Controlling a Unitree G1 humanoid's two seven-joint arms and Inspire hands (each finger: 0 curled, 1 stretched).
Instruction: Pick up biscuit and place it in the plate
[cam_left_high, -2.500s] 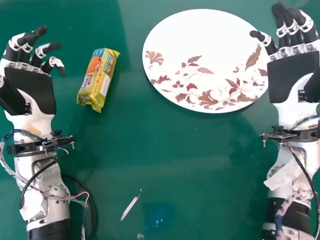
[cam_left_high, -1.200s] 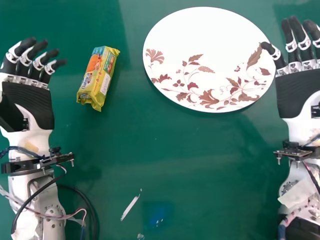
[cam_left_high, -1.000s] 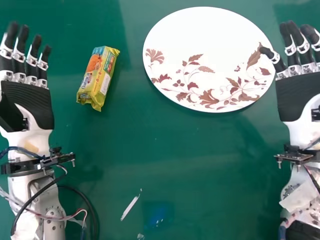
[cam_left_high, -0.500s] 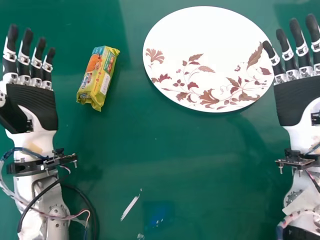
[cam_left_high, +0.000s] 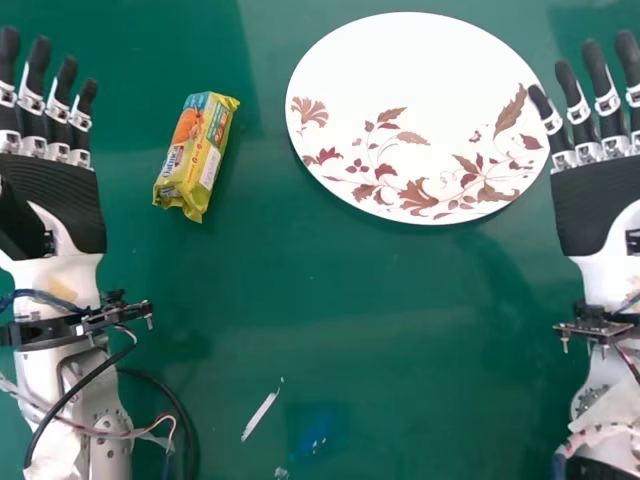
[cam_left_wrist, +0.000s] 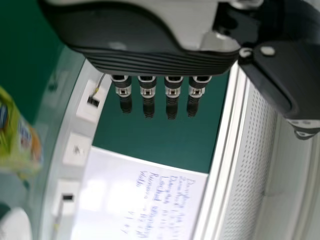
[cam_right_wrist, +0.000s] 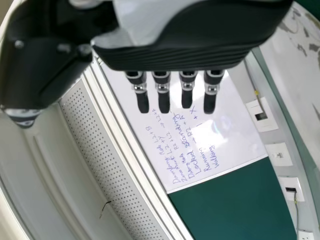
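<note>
Left hand (cam_left_high: 52, 200): released, fingers straight, left of biscuit | right hand (cam_left_high: 597, 205): released, fingers straight, beside plate's right edge | biscuit packet (cam_left_high: 195, 158): on green desk (cam_left_high: 330, 310), between left hand and plate (cam_left_high: 420, 90), touching neither | plate: on desk, leaf-patterned.

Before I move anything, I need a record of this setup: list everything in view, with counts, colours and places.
Biscuit packet: one, yellow with orange and blue, between left hand and plate
Plate: one, white with brown-red leaves, right of the packet
Table: one, green, under both
Scraps: two, whitish, near side of the table
Whiteboard: one, white with handwriting, beyond the hands
Wall sockets: several, white, beside the whiteboard
Hands: two, black and white; left hand left of the packet, right hand at the plate's right
</note>
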